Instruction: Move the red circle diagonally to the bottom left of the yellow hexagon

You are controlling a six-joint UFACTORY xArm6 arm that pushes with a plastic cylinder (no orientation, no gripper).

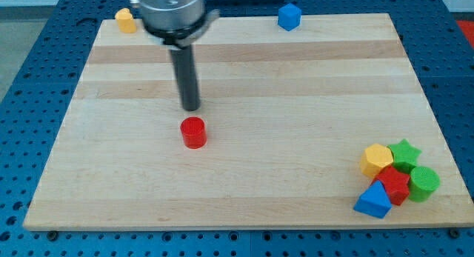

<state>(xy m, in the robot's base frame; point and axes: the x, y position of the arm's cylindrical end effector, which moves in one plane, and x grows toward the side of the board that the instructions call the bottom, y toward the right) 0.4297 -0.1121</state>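
Note:
The red circle (193,132) is a short red cylinder on the wooden board, left of the middle. My tip (191,107) is just above it in the view, a small gap apart. The yellow hexagon (376,158) sits at the view's lower right in a tight cluster. A second yellow block (126,21) lies at the board's top left corner.
The cluster also holds a green star (405,152), a green cylinder (424,183), a red block (393,184) and a blue triangle (372,201). A blue cube (289,17) sits at the board's top edge. The wooden board (244,79) lies on a blue perforated table.

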